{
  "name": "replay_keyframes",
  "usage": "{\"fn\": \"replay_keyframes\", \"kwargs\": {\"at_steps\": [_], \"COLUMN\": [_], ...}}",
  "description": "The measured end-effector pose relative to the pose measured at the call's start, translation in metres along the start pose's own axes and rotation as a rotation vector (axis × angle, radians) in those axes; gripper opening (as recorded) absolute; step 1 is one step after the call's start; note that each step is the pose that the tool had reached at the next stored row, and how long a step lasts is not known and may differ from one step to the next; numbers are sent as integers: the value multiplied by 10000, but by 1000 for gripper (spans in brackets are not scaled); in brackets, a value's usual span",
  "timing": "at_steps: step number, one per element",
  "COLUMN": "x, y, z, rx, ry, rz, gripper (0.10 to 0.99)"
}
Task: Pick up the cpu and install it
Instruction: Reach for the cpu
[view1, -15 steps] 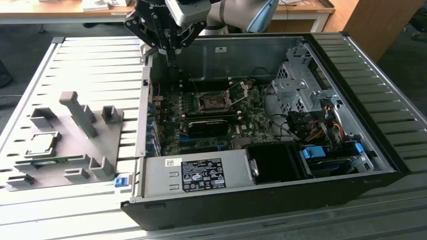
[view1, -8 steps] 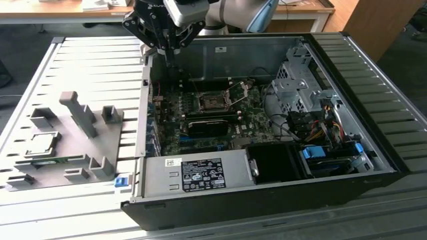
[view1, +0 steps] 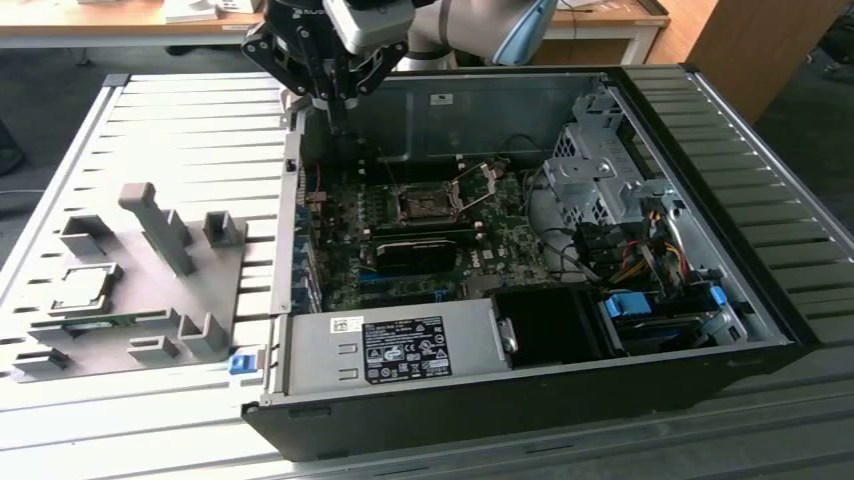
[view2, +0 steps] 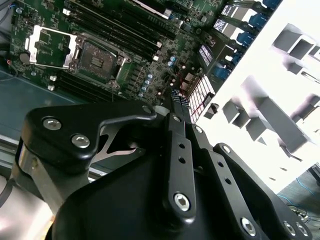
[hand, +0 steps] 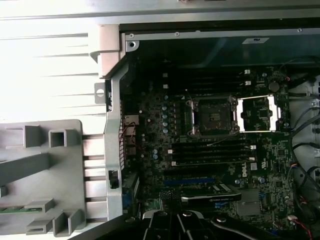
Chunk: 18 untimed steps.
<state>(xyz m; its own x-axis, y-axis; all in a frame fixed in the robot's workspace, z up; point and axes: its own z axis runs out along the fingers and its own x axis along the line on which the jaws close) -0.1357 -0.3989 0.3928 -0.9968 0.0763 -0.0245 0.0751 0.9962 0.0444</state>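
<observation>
In the exterior view, the cpu (view1: 83, 288) is lying flat on the grey tray (view1: 140, 300), at that view's left, outside the computer case (view1: 534, 400). The gripper (view1: 334, 100) is hanging over the case's far corner, well apart from the cpu. Its fingers are pinching close together and holding nothing. Both wrist views are looking down at the socket (hand: 212, 116), with its lid (hand: 257, 114) lying open. I am counting one cpu, one tray and one socket. The case wall (hand: 114, 150) is standing between the tray and the socket.
</observation>
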Motion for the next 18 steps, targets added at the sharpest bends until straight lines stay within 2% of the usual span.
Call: {"fn": "replay_keyframes", "kwargs": {"at_steps": [18], "x": [72], "y": [-6], "z": [3], "rx": [0], "ry": [0], "rz": [-1], "gripper": [106]}}
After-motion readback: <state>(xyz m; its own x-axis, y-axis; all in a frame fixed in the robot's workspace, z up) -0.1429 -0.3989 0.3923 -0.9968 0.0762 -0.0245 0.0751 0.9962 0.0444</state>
